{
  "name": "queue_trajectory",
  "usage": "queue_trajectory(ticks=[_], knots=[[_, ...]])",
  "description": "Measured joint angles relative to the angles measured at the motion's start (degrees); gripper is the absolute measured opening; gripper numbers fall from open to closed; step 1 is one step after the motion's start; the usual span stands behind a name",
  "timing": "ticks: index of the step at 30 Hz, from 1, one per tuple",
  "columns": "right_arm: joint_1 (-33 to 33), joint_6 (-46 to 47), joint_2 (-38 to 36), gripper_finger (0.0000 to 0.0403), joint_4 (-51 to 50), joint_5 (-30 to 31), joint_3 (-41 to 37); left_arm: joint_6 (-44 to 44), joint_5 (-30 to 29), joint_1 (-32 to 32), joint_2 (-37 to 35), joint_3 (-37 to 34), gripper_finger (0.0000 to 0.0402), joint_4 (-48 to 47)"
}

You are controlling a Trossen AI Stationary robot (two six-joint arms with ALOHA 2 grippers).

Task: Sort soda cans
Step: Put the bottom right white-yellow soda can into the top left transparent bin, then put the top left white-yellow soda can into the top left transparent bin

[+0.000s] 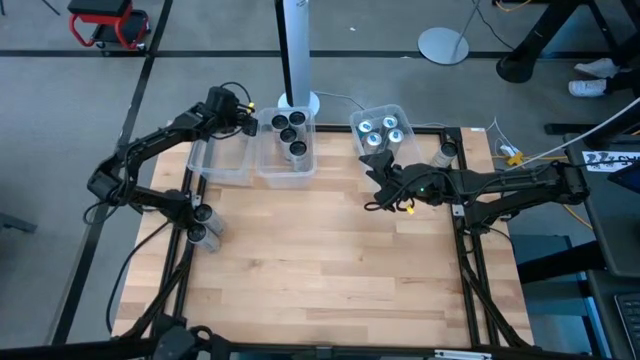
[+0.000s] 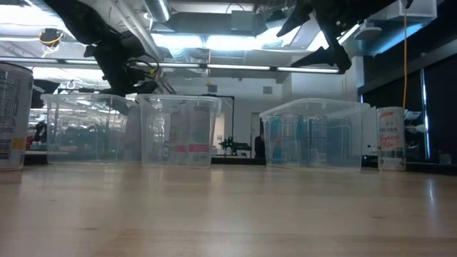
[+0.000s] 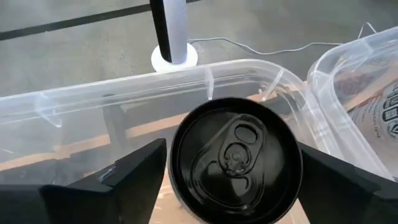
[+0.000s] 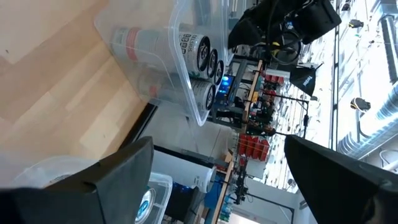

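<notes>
Now left hand (image 3: 227, 186) at 11 o'clock over clear bin (image 1: 222, 160), fingers astride upright black can (image 3: 235, 158), contact unclear. Right hand (image 1: 378, 178) apart, empty.

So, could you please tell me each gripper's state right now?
Left gripper: around a black can; grip cannot be told.
Right gripper: open, empty.

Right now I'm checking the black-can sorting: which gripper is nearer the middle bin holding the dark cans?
Left. The left gripper hovers just beside the middle bin, over the neighbouring bin. The right gripper sits farther away, by the bin of silver cans.
</notes>
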Motion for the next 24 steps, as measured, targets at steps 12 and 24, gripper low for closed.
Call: queue_trajectory(ticks=[12, 24], knots=[[0.0, -0.2, 0.0, 0.036, -0.1, -0.2, 0.0, 4.5, 0.4, -2.0, -2.6, 15.2, 0.032, -18.0], [0.0, -0.2, 0.0, 0.036, -0.1, -0.6, 0.0, 0.3, 0.7, -20.9, -3.3, 29.4, 0.0312, -41.9]])
